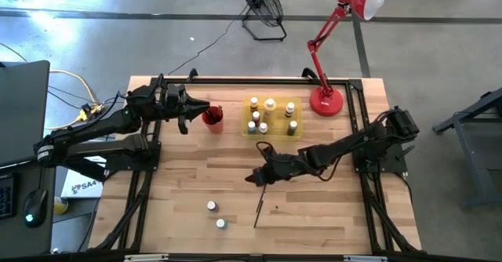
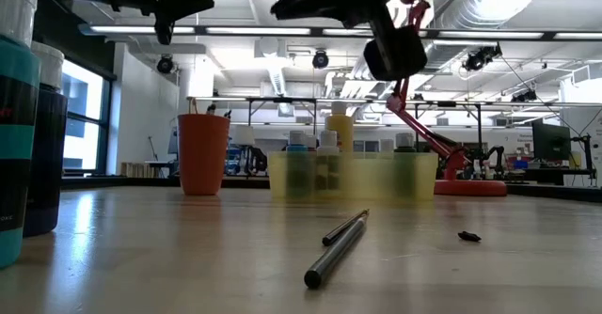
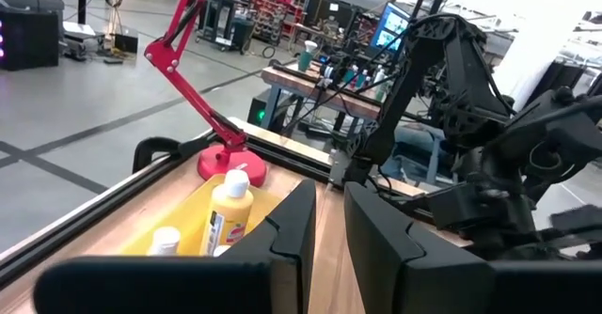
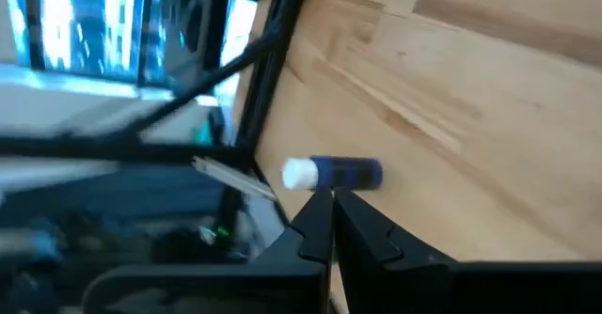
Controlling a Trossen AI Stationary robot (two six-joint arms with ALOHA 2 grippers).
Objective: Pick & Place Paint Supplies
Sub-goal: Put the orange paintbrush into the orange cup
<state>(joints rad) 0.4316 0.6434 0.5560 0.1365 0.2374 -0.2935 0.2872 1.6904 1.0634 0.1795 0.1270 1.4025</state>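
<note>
My left gripper [image 1: 205, 110] [image 3: 327, 196] hovers level beside the small red cup [image 1: 213, 118] at the far left. Its fingers stand a narrow gap apart with nothing between them. My right gripper [image 1: 252, 177] [image 4: 334, 194] is shut on nothing. It hangs above mid-table, tipped slightly down, short of the far end of a dark paintbrush [image 1: 259, 205] that lies flat on the wood. Two white-capped bottles [image 1: 212, 206] [image 1: 220, 223] stand near the front edge; the right wrist view shows one of them, blue-bodied [image 4: 334, 171]. More bottles [image 1: 270, 109] stand in the yellow tray [image 1: 248, 129].
A red desk lamp [image 1: 325, 99] stands at the far right corner, its arm reaching up over the table's far edge. A small dark scrap [image 1: 276, 209] lies right of the brush. A black frame rail [image 1: 235, 79] runs along the table's edges.
</note>
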